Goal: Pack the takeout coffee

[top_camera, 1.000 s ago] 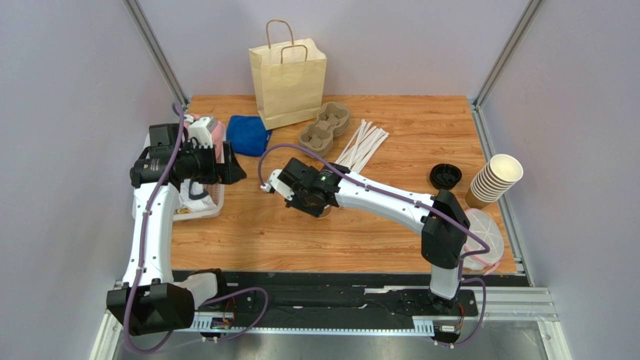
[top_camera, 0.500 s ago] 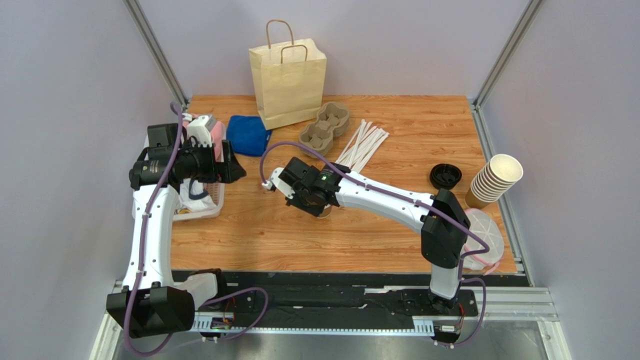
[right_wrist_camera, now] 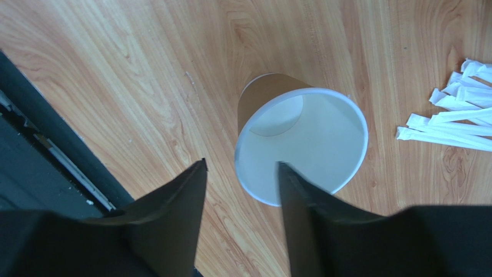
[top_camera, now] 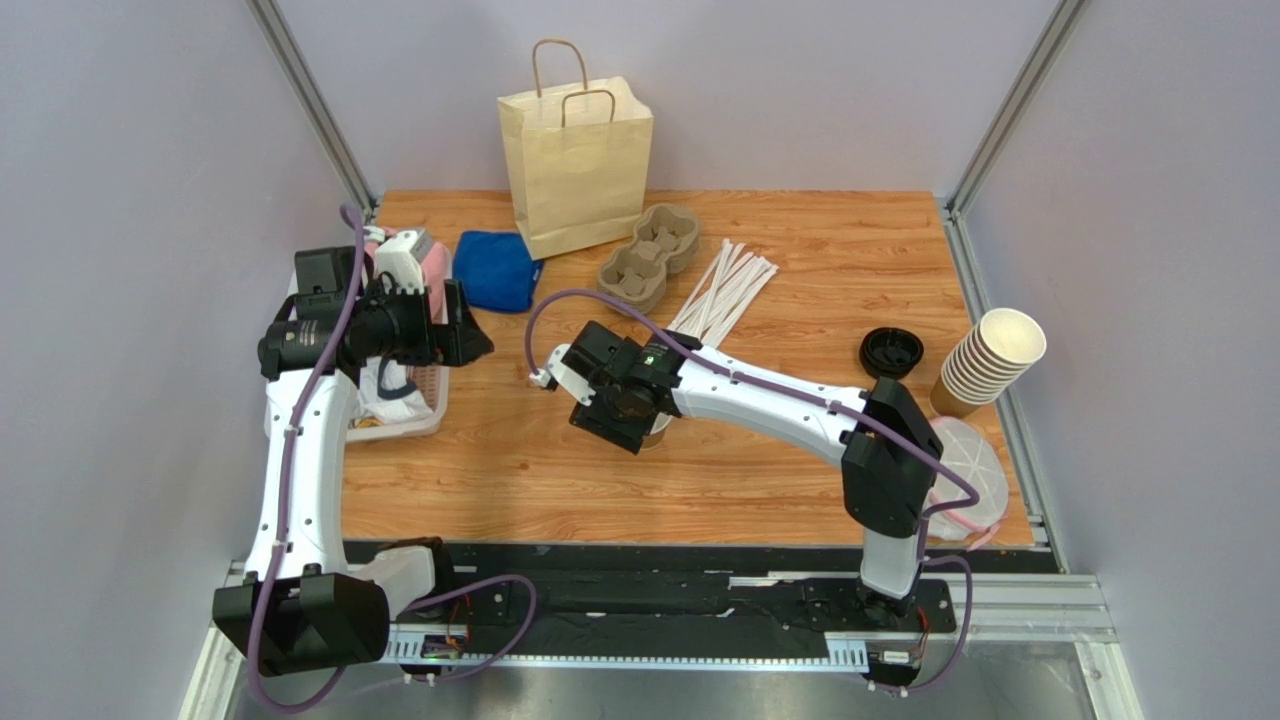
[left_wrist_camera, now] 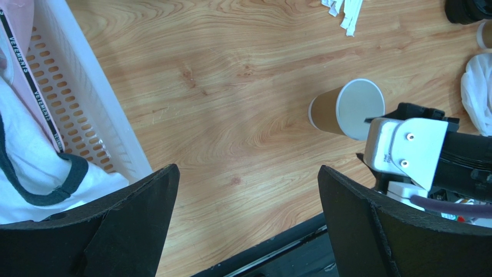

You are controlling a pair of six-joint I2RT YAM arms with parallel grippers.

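No lidded takeout coffee is in view. A single lidless tan paper cup [right_wrist_camera: 300, 144] with a white inside stands upright mid-table, and it also shows in the left wrist view as the cup [left_wrist_camera: 346, 109]. My right gripper [right_wrist_camera: 242, 163] hovers over its near rim, open. One finger is above the cup's mouth and the other outside the wall, neither pressing it. From above, the right gripper [top_camera: 616, 408] hides most of the cup. My left gripper [left_wrist_camera: 247, 168] stands wide open over bare wood at the left, holding nothing. A loose black lid [top_camera: 891, 353] lies to the right.
A paper bag [top_camera: 579, 158] stands at the back, with a cardboard cup carrier [top_camera: 651, 252] and white wrapped sticks [top_camera: 724, 290] beside it. A stack of cups [top_camera: 989, 360] lies at the right edge. A white basket [top_camera: 394, 405] and a blue cloth [top_camera: 496, 270] are on the left.
My right gripper has opened and let go of the lidless cup, drawing slightly toward the near edge. The left arm has not moved.
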